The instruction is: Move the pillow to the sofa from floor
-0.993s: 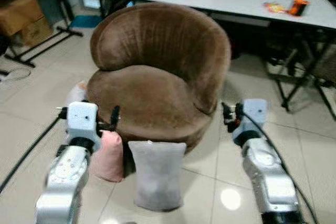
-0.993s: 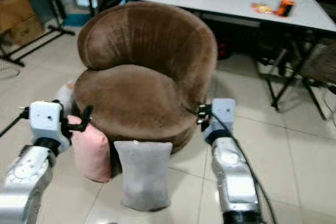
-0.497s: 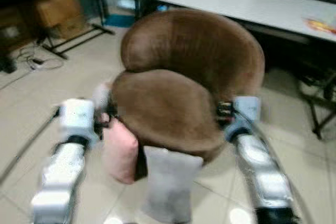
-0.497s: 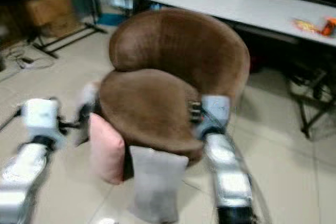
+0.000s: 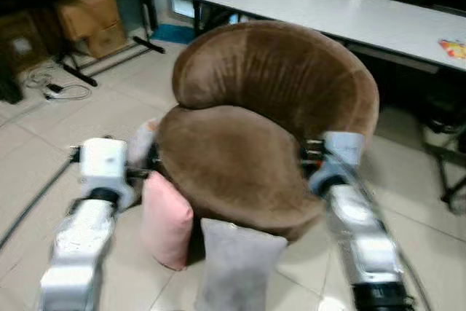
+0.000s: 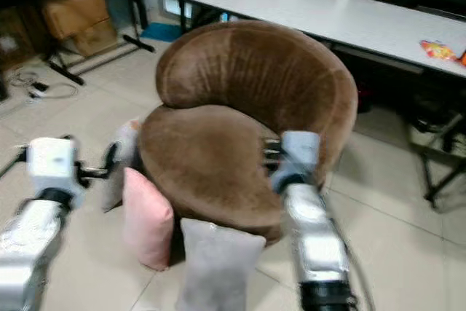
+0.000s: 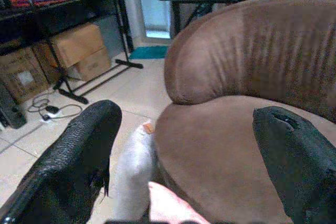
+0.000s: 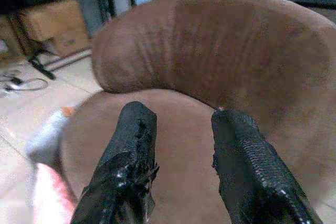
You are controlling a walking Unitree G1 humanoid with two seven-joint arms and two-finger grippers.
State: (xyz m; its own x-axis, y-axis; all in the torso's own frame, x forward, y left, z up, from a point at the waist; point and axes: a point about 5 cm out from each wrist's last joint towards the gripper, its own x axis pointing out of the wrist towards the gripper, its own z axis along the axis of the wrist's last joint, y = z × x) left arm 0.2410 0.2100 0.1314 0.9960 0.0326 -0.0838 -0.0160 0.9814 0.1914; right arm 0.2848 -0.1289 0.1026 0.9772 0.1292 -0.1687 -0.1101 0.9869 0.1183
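Note:
A round brown sofa chair [image 5: 240, 158] stands in front of me. On the floor against its front lean a pink pillow [image 5: 166, 220] and a grey pillow [image 5: 237, 264]. A pale grey pillow [image 7: 131, 174] rests against its left side. My left gripper [image 5: 149, 169] is open wide, held just above the pink pillow beside the seat's left edge, with nothing between its fingers [image 7: 79, 150]. My right gripper [image 5: 309, 154] hovers over the seat's right edge, open and holding nothing, its fingers [image 8: 131, 145] pointing at the backrest.
A long white table [image 5: 349, 12] runs behind the sofa, with a coloured packet [image 6: 437, 49] on it. Cardboard boxes [image 5: 87, 16] and a black rack foot [image 5: 109, 60] stand at the back left. A cable [image 5: 58, 89] lies on the tiles. Black chair legs [image 5: 455, 172] are at the right.
The whole picture has shifted, so the camera moved; the sofa now sits closer and more central. Both arms stay raised, and the right gripper now hangs over the seat's right edge.

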